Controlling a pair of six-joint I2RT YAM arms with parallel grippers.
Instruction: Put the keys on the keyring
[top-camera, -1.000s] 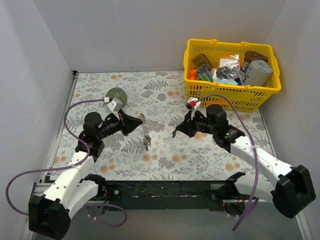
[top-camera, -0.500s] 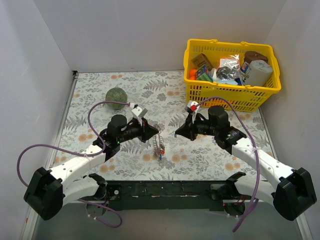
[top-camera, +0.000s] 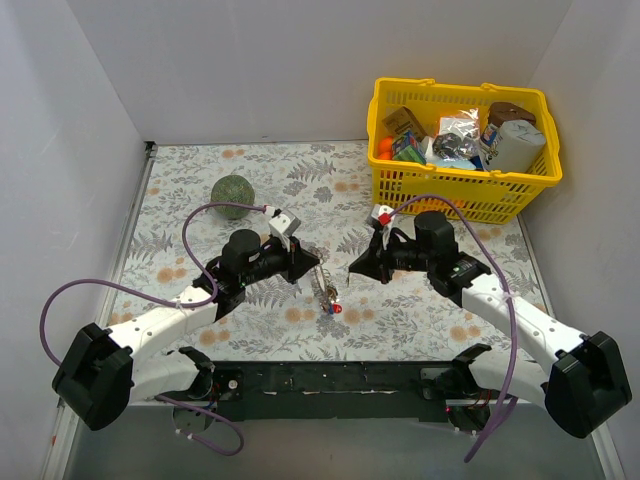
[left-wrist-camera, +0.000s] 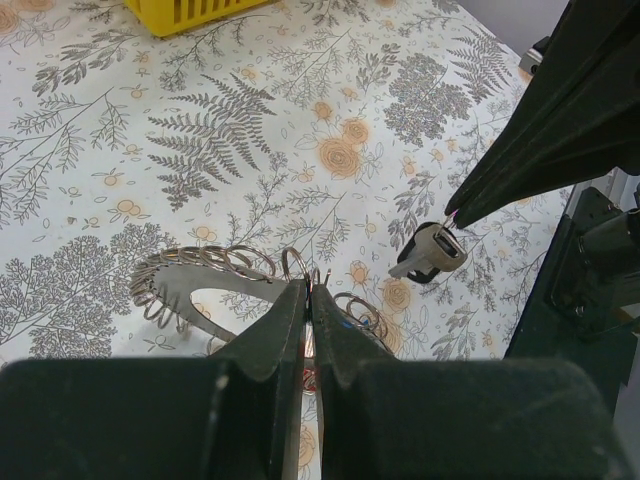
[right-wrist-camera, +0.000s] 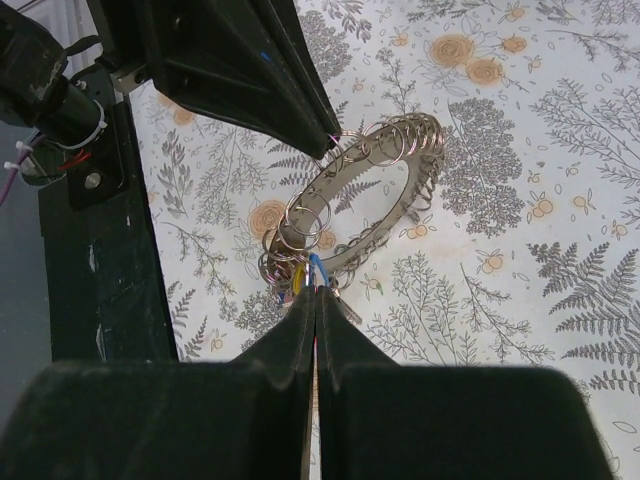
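Change since earlier frame: the left arm has swung from the left of the top view toward the centre, carrying the keyring with it. The green ball (top-camera: 232, 191) at upper left, which the arm partly covered, is now uncovered. The right arm has hardly moved.
Left end effector (top-camera: 308, 262): fingers together, clamped on the edge of the keyring's band, among the small wire loops threaded there.
Right end effector (top-camera: 353, 268): fingers pressed together. The top view shows it just beside the keyring, pointing at it from the right of centre. Whether its tips touch anything cannot be told.
Keyring (left-wrist-camera: 165, 288): grey metal band with an open centre and wire loops along its outer edge. It hangs tilted from the left end effector at the centre of the top view, lower end toward the bottom of the frame. Whether that end rests on the bench (top-camera: 300, 180) cannot be told.
Keys (right-wrist-camera: 300, 275): a bunch of coloured heads, blue, yellow and red, gathered at the low end of the band, just ahead of the right fingertips in the right wrist view.
Handling, judged: the ring looks stiff, light and smooth. A pinch on its thin edge is likely to let it swing or twist. The loose keys weight the low end.
Where to hold, judged: take the ring on a bare stretch of band between the loops, and each key by its plastic head rather than the blade.
Surroundings: a yellow basket (top-camera: 460, 88) of goods at upper right, well apart.
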